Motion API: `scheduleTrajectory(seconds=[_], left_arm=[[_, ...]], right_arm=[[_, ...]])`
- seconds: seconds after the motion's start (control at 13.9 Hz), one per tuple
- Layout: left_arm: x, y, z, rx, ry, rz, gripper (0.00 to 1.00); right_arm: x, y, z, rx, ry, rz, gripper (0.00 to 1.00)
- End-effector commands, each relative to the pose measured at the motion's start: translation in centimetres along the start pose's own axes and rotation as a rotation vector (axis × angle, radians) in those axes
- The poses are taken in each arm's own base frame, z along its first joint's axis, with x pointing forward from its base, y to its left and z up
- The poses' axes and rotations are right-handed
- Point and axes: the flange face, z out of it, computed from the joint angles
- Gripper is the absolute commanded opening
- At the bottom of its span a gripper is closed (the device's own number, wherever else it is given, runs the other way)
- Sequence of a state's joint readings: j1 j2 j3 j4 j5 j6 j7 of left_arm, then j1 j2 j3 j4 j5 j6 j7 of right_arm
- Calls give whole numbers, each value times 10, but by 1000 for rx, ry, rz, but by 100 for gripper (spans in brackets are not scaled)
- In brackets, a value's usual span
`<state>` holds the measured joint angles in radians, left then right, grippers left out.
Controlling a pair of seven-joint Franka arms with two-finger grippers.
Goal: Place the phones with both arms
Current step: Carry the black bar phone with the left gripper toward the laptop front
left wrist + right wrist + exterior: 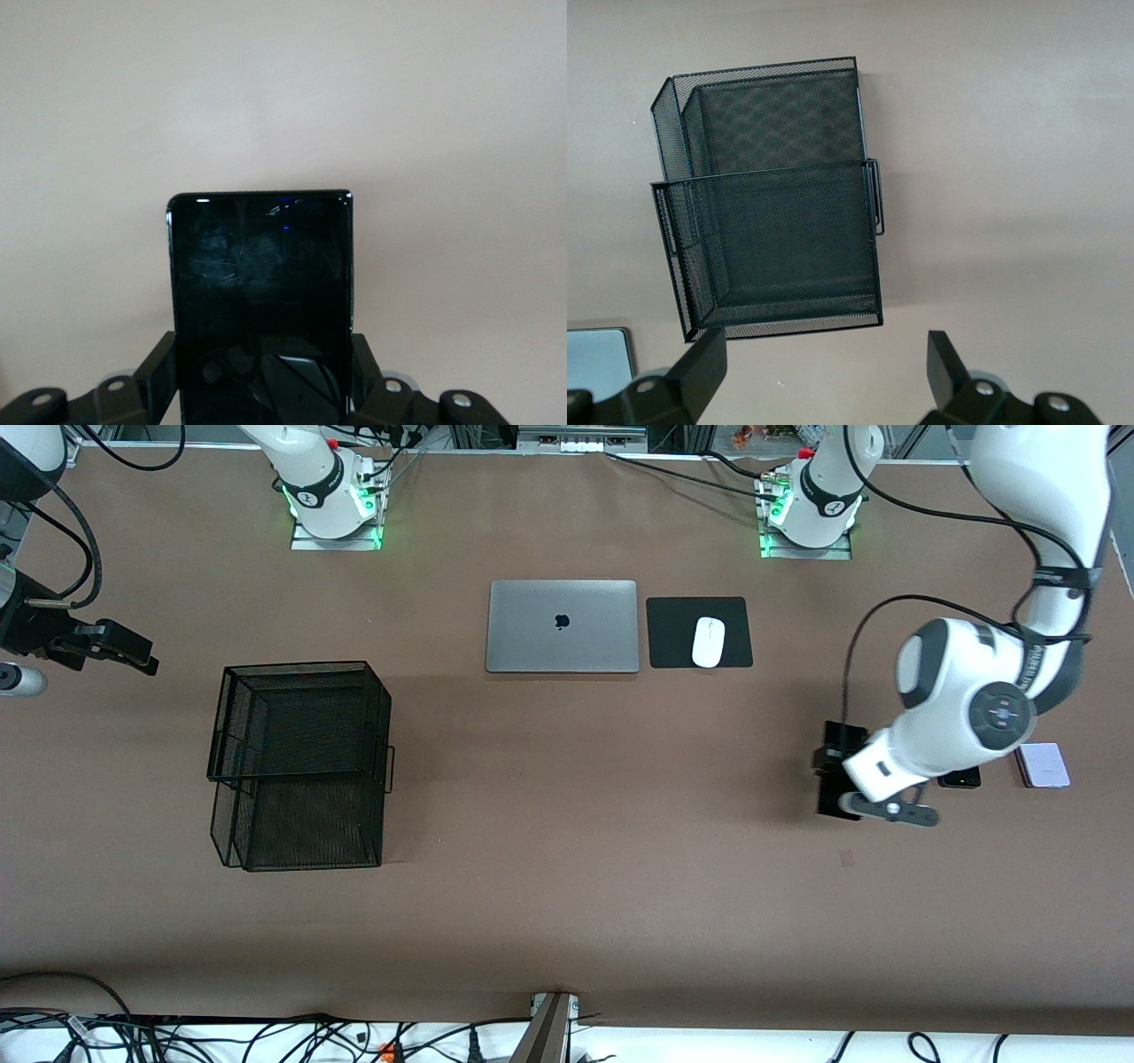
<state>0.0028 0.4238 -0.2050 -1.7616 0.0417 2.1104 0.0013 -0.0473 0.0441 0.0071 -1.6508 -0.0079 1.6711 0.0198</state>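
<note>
1. The mesh organizer [299, 766] stands toward the right arm's end; the right gripper [824, 372] waits near it, fingers wide.
2. The left gripper [264, 390] pinches the long black phone [260, 301] by its edges, low over the table: rigid, glossy, likely slippery.
3. The lavender phone [1043, 765] and the small black phone [960, 778] lie beside it.

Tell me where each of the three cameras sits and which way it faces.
Front view: high across the table, facing both arm bases; shows the laptop, mesh rack and both arms.
Left wrist view: on the left arm, looking down at the long black phone between its left gripper fingers.
Right wrist view: on the right arm, over the mesh rack, open right gripper in frame.
The front and right wrist views share the rack.
</note>
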Motion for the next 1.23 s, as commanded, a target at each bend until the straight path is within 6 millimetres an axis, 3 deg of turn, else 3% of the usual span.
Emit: scheduleTrajectory(seconds=[0.0,0.14,0.29,0.5,0.72,0.94,1.08,1.15], left_arm=[[8,99,-4,0,-1,-28,21],[8,190,4,-19,4,-89,21],[11,257,16,-33,10,-127,21],[5,342,59,-42,-5,-148,21],[11,373,94,-63,20,-223,21],[18,379,133,-116,79,-295,23],[9,394,143,-109,80,-302,28],[8,394,145,-99,83,-296,55]], right_arm=[[-2,-1,-1,5,-2,-7,100],[-1,-1,-1,5,1,-7,100],[-1,-1,0,5,-1,-7,100],[0,-1,1,5,-1,-7,100],[2,-1,6,6,-7,-7,100],[8,-2,14,5,-11,-9,100],[12,-3,21,6,-13,-10,100],[14,-4,25,6,-16,-12,100]])
